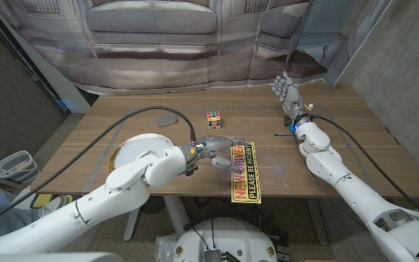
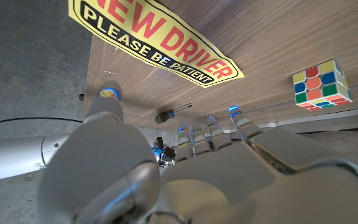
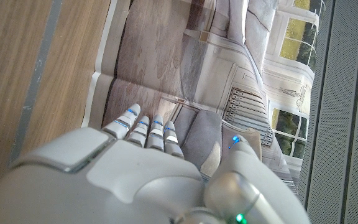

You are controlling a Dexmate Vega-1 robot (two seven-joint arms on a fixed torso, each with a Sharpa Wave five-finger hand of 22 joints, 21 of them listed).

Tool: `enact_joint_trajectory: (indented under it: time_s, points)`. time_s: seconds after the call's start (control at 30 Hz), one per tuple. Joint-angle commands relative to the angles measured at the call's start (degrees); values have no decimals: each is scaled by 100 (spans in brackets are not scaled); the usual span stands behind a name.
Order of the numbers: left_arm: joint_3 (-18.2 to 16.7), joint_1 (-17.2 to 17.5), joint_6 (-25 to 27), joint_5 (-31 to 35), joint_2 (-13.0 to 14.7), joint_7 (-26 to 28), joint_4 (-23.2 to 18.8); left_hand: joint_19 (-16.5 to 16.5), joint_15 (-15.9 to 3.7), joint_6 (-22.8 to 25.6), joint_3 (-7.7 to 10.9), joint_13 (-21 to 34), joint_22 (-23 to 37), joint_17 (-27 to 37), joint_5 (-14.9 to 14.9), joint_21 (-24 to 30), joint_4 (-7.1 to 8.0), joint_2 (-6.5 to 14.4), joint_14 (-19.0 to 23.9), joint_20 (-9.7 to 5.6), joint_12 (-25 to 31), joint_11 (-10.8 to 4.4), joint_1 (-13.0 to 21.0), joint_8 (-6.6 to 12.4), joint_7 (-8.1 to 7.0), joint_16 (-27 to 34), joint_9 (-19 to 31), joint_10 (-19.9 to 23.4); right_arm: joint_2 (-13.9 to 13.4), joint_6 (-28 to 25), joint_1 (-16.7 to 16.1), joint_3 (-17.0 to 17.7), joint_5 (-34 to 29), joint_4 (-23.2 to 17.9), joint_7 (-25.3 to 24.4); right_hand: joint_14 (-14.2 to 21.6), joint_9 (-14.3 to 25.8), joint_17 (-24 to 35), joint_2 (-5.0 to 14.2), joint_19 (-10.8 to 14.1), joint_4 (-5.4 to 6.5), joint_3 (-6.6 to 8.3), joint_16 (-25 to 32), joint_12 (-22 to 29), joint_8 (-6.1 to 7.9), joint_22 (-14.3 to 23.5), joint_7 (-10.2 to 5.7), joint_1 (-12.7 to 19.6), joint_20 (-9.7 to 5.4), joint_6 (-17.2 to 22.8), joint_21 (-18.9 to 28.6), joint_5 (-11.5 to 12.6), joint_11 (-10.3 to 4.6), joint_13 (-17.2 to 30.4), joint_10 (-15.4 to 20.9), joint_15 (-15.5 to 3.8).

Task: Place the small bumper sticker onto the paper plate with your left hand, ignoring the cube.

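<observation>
The left hand (image 1: pixel 213 148) hovers with fingers spread, holding nothing, its fingertips over the far end of the bumper sticker (image 1: pixel 243 171); judging by this, it is lining up a pick. The sticker lies flat on the counter (image 1: pixel 326 116) beneath those fingertips: a yellow strip reading "NEW DRIVER, PLEASE BE PATIENT". The paper plate (image 1: pixel 133 149) sits behind the hand, by its forearm. The right hand (image 1: pixel 286 93) is held level, fingers apart, empty.

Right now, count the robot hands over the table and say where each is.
2. The left robot hand hovers over the bumper sticker; the right robot hand is at the table's far edge. None seems hidden.
</observation>
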Motion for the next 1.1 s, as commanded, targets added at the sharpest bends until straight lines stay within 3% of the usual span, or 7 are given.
enact_joint_trajectory:
  time_s: [0.03, 1.1]
  points:
    - [257, -200, 205, 341, -174, -287, 106, 4, -21, 50, -11, 31, 29, 18, 28, -2, 7, 1, 42, -41, 32, -20, 71, 19, 7, 17, 16, 36, -12, -25, -17, 13, 7, -9, -31, 20, 8, 13, 33, 40, -8, -1, -36, -8, -7, 33, -47, 35, -93, 19, -2, -15, -18, 19, 59, -3]
    - [493, -387, 68, 604, -446, -459, 362, -42, -48, 110, -2, 33, 34, 22, 32, -25, 20, 108, 74, -106, 30, -78, 262, 11, -27, 14, 18, 77, -62, 25, -112, 64, 40, -102, -30, 21, 8, 13, 46, 51, -21, -20, -39, -9, -7, 35, -55, 37, -93, 14, -30, -21, -23, 19, 64, -1]
